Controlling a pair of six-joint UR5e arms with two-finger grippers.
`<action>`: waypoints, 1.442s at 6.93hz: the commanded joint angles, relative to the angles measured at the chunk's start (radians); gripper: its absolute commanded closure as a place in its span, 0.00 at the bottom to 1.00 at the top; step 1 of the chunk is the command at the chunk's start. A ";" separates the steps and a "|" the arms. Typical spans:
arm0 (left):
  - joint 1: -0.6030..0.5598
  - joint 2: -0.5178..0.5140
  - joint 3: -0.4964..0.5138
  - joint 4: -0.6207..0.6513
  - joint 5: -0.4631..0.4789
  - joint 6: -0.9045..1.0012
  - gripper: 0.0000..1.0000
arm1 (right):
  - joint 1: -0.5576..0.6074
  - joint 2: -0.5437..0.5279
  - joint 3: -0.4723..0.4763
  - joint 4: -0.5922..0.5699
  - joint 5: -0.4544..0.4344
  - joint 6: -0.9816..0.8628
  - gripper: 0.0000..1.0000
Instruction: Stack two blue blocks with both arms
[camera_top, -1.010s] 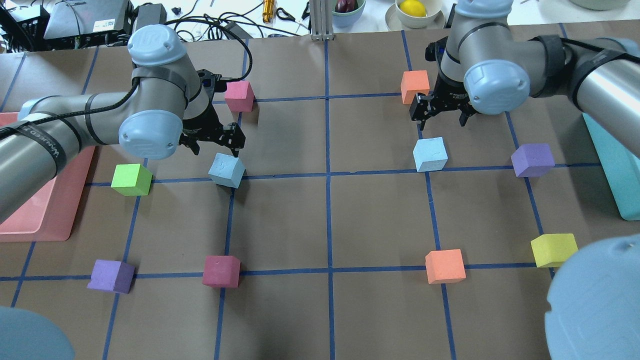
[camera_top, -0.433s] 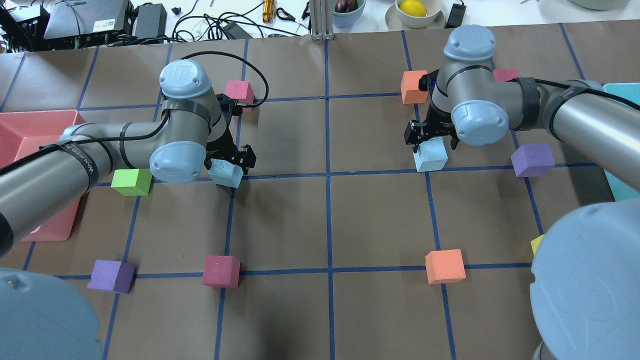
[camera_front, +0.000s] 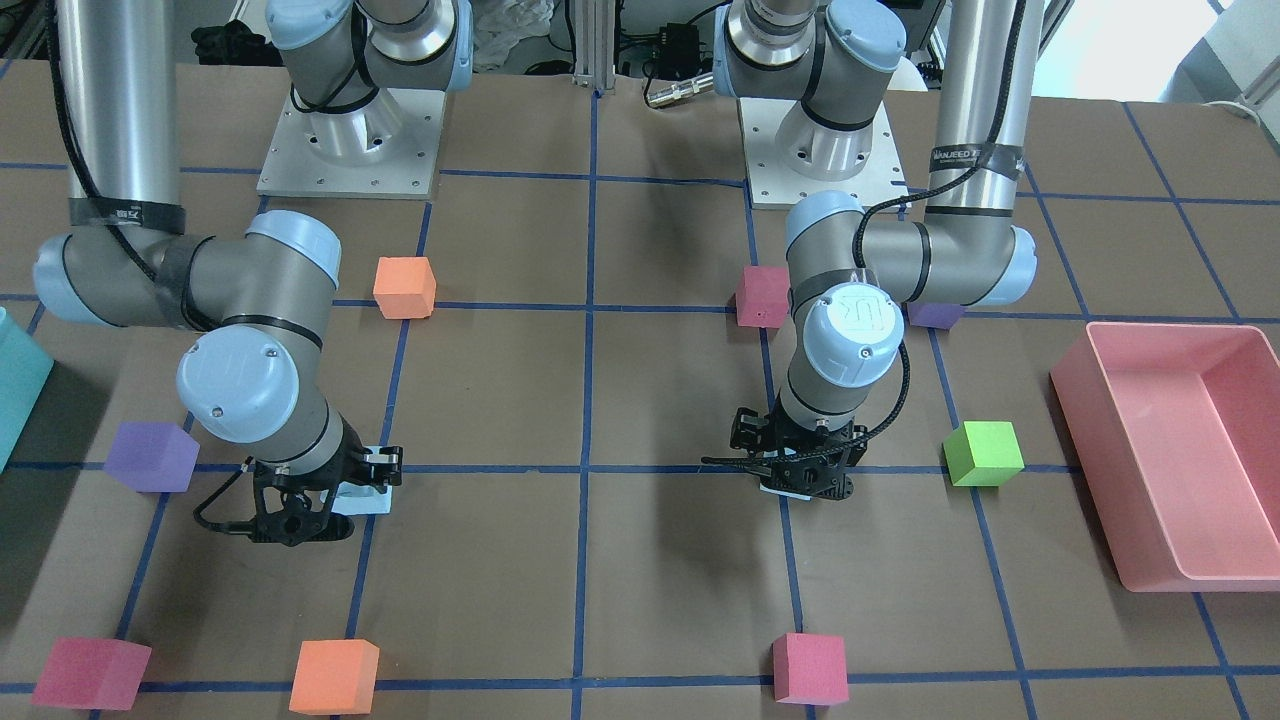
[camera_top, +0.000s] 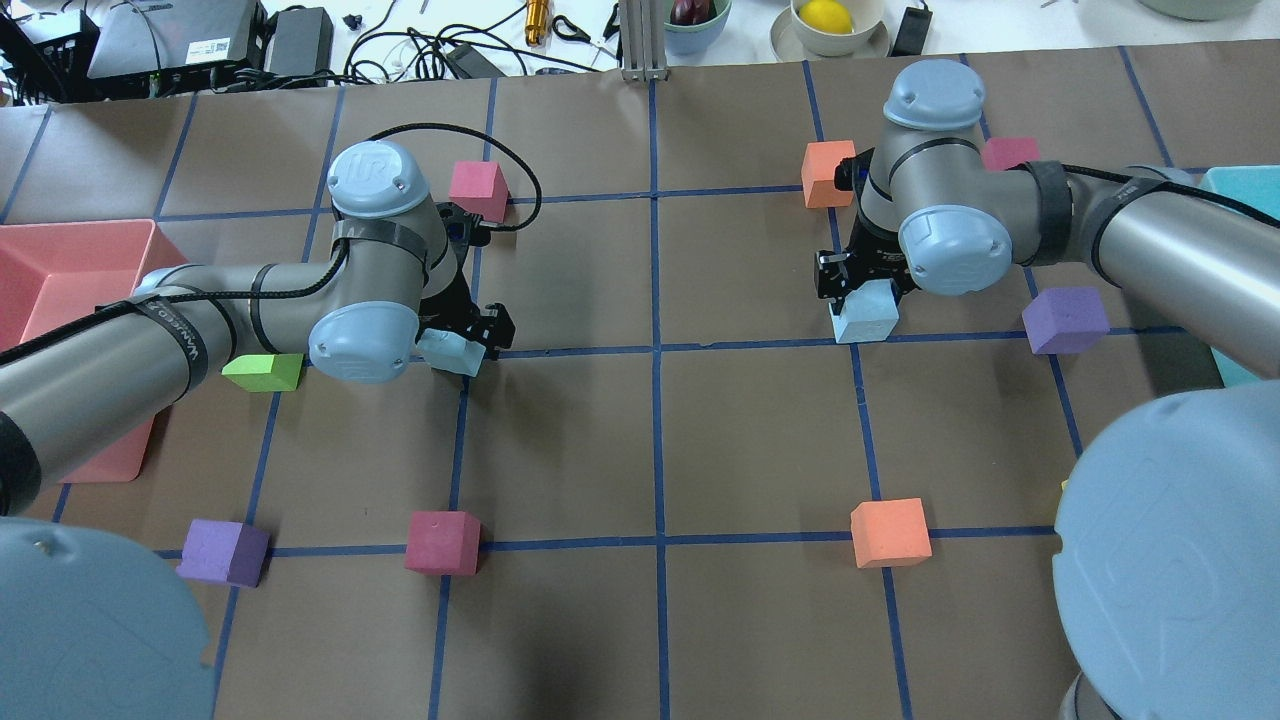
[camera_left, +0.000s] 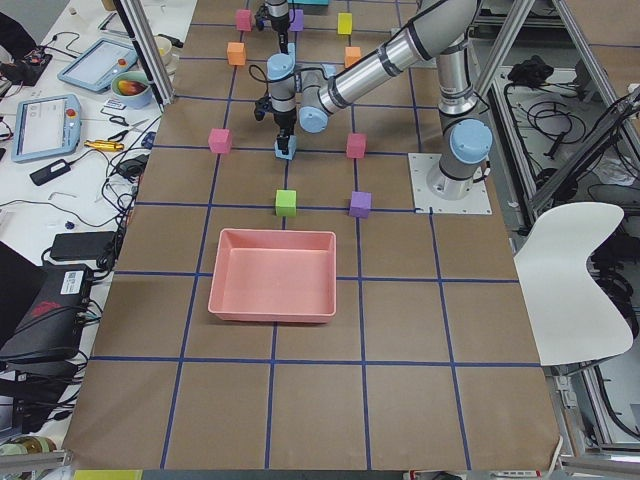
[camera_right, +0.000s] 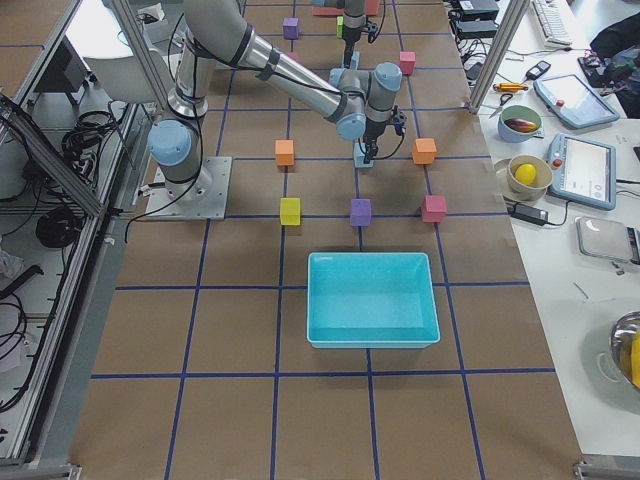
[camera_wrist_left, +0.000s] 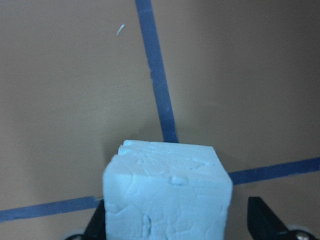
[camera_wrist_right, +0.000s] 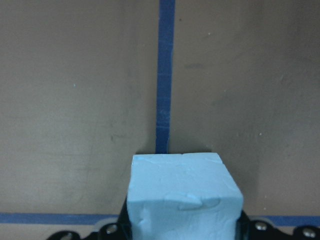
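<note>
Two pale blue blocks sit on the brown table. My left gripper (camera_top: 455, 338) is down around the left blue block (camera_top: 448, 352). In the left wrist view this block (camera_wrist_left: 167, 195) touches one finger, and a gap shows to the other finger (camera_wrist_left: 262, 217), so the jaws are open. My right gripper (camera_top: 862, 290) is down over the right blue block (camera_top: 866, 318). In the right wrist view that block (camera_wrist_right: 182, 195) fills the space between the jaws, with black finger parts close by on both sides but not yet gripping it. Both blocks rest on the table.
A pink tray (camera_top: 60, 260) is at the far left and a teal bin (camera_top: 1238, 185) at the far right. Near the left block are a green cube (camera_top: 262, 370) and a pink cube (camera_top: 478, 188). Near the right block are an orange cube (camera_top: 828, 172) and a purple cube (camera_top: 1065, 320).
Both grippers have come down from above and behind their blue blocks onto them. Neither block has moved on the table.
</note>
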 joint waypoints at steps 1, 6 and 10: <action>0.002 -0.004 0.002 0.028 -0.006 0.010 0.94 | 0.021 -0.011 -0.121 0.067 0.025 0.080 1.00; 0.007 0.013 0.067 -0.006 -0.001 0.006 1.00 | 0.218 0.315 -0.659 0.150 0.059 0.381 1.00; 0.007 -0.018 0.245 -0.172 -0.009 -0.004 1.00 | 0.288 0.447 -0.797 0.149 0.059 0.467 1.00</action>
